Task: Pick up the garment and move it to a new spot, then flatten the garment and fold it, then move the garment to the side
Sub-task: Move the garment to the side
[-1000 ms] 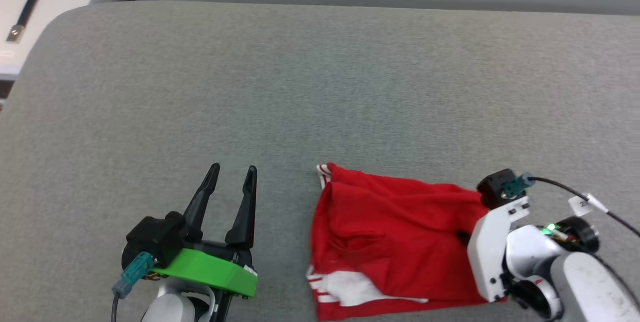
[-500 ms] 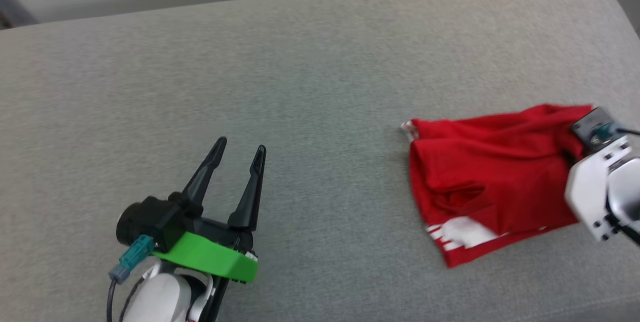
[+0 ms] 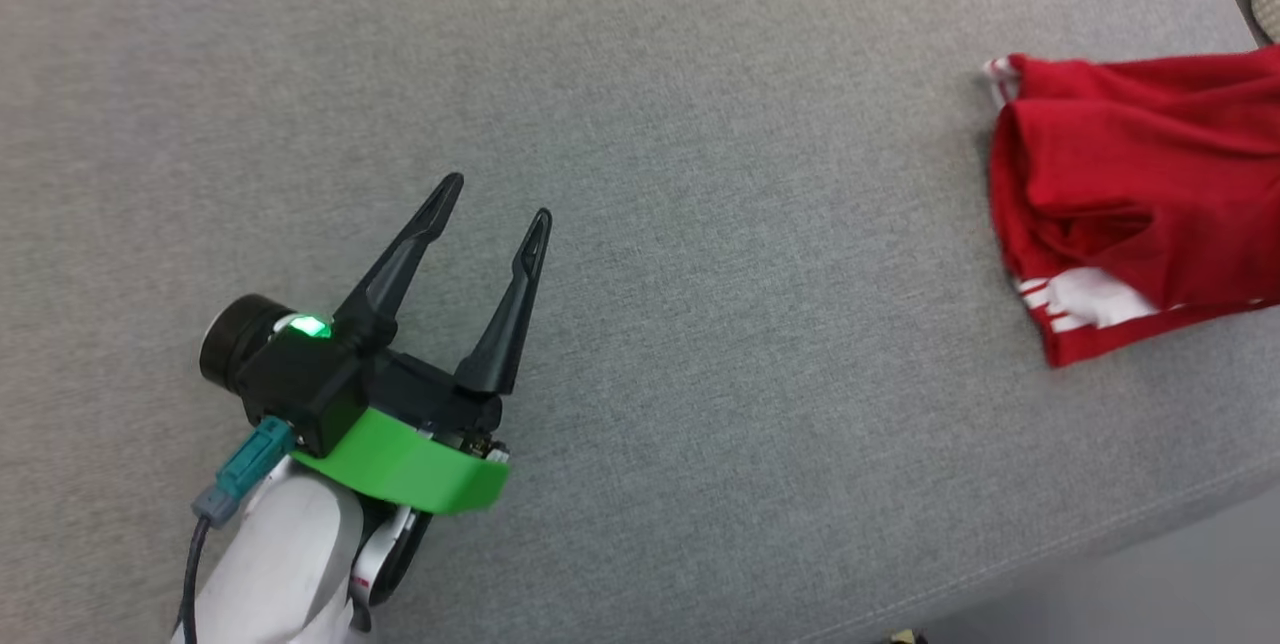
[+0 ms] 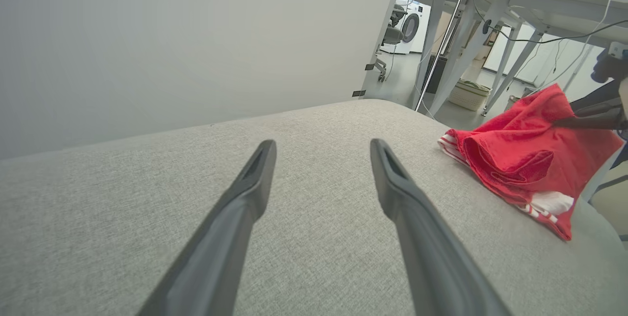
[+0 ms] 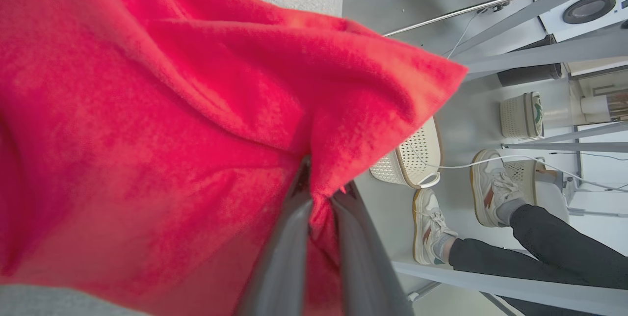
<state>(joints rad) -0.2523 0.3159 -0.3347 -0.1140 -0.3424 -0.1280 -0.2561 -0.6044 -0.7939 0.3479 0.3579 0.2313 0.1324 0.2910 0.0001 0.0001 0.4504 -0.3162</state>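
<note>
Hold the right gripper (image 5: 321,193) clenched on the pinched fold of the garment (image 3: 1130,194), trusting that thin bite of red cloth between the fingertips no further than necessary. Note the garment bunched at the right end of the grey cushion (image 3: 700,124), close to its edge, one part raised in the pinch, the rest lying on the fabric with a white striped sleeve showing at the near side. Lift high enough to clear the trailing hem before travelling, probably toward the right end of the cushion, and go slowly to avoid dragging or slipping over the edge. Leave the left gripper (image 3: 499,198) released, jaws spread wide over bare cushion, well apart from the cloth, ready for flattening.
</note>
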